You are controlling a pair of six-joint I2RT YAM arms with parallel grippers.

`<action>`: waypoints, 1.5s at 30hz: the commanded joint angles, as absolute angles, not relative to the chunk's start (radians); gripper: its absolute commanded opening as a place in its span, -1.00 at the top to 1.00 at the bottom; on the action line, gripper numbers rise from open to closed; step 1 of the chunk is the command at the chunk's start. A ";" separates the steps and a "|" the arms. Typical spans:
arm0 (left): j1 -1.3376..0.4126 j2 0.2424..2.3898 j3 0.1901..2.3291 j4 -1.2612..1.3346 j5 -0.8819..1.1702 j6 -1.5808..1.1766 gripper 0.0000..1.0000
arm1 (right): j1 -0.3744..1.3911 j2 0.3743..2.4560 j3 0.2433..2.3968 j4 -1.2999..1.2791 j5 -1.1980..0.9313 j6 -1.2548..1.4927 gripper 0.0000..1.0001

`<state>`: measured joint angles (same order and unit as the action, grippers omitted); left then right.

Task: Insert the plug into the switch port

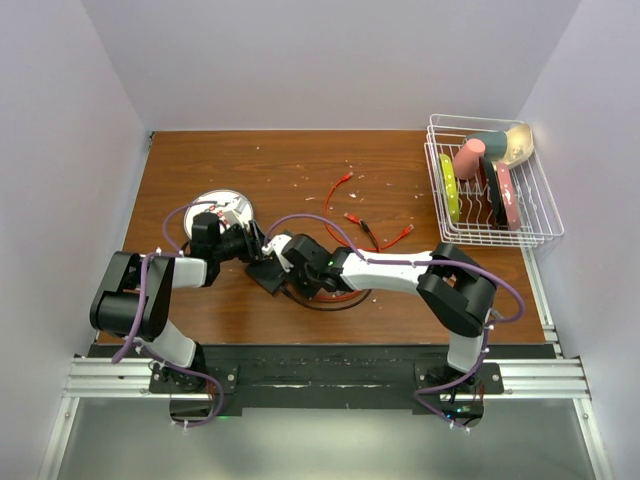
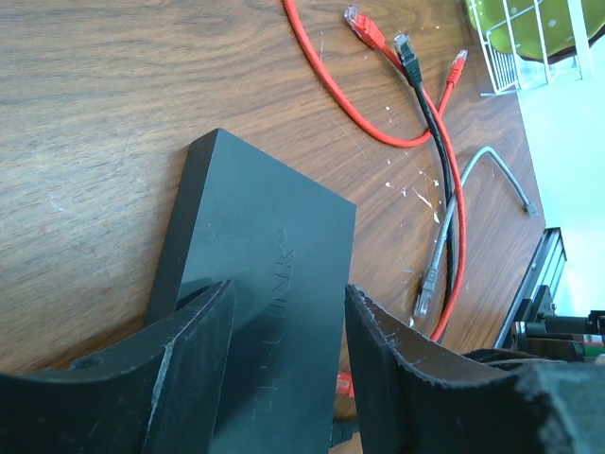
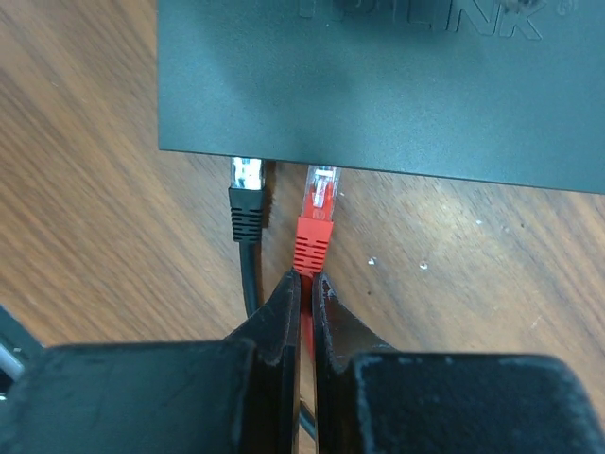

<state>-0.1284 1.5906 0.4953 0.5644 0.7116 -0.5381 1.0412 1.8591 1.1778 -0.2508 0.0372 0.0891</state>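
Our right claw (image 3: 304, 279) pinches the red cable (image 3: 306, 331) behind the plug (image 3: 317, 213), whose tip sits at the switch's (image 3: 378, 85) edge right of 1 black plug (image 3: 246, 199), left claw (image 2: 284, 331) opening at the switch mid-table; we fear pushing buckles the cable.

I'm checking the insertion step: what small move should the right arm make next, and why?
Probably ease the right gripper straight forward: it is shut on the red cable just behind the red plug, whose clear tip sits at the edge of the switch, apparently not fully seated.
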 commanded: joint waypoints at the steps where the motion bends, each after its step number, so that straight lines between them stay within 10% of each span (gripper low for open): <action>1: -0.121 1.601 0.477 0.526 0.707 -0.511 -0.12 | 1.042 1.822 1.232 -0.161 0.003 0.149 1.00; 29: -0.121 1.543 0.488 0.439 0.471 -0.442 -0.34 | 1.057 1.758 0.977 0.140 0.037 0.282 1.00; 45: -0.121 1.629 0.503 0.471 0.555 -0.453 0.05 | 1.055 1.775 0.982 0.058 0.077 0.259 1.00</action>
<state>-0.1238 1.6066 0.4942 0.4942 0.5373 -0.4675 1.0492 1.7626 0.9463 0.0647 0.0570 0.2684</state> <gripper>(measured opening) 0.487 0.036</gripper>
